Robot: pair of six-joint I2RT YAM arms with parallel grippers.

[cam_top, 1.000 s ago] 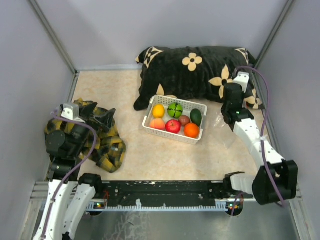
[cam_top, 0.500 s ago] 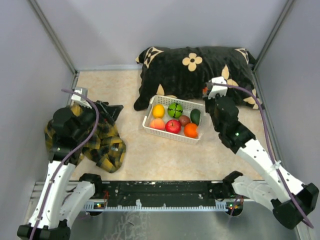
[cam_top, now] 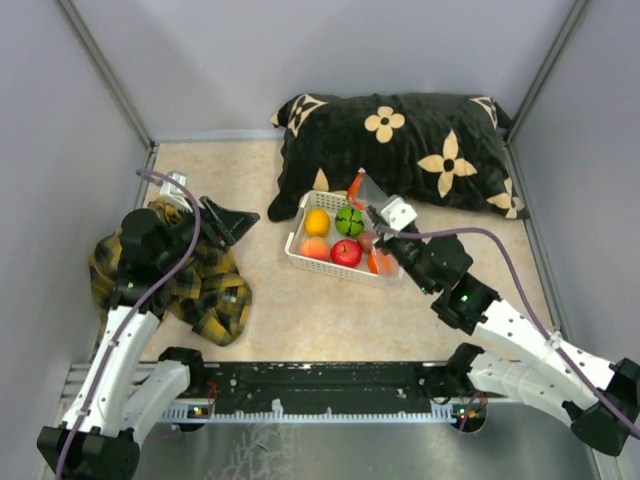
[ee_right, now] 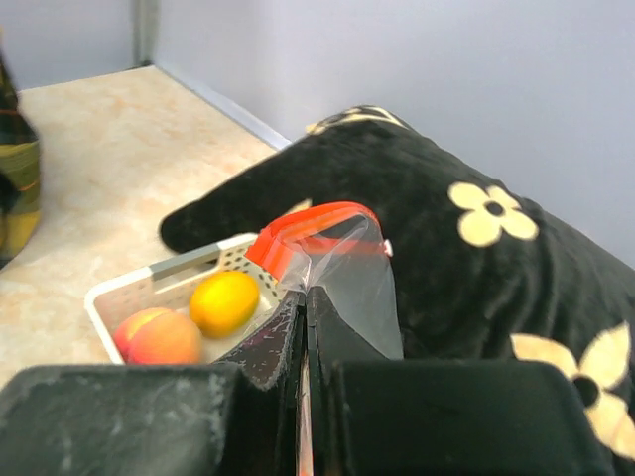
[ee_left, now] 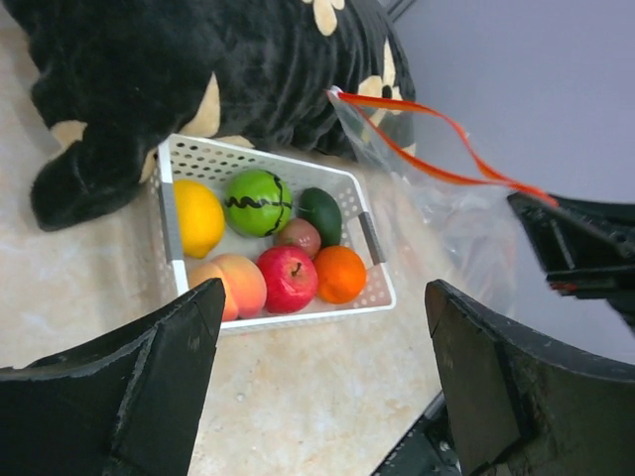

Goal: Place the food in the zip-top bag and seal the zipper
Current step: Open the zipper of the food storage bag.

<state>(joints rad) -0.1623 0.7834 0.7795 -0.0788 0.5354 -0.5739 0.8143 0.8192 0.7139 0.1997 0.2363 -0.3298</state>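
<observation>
right pincer (ee_right: 306, 296) clamped on zip-top bag (ee_left: 451, 213), top-view centre, above basket (ee_left: 167, 213) | food (cam_top: 345, 238) in basket | left pincer (cam_top: 232, 217) wide, centre-left, over plaid cloth (cam_top: 215, 290)

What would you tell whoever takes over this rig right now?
The left hand is open and empty, left of the basket and facing it.
The right hand is shut on the zip-top bag just below its zipper, holding it up over the basket's right end.
All seven fruits lie in the basket.
Done: bag lifted. Left: load every fruit, then seal the zipper.
</observation>
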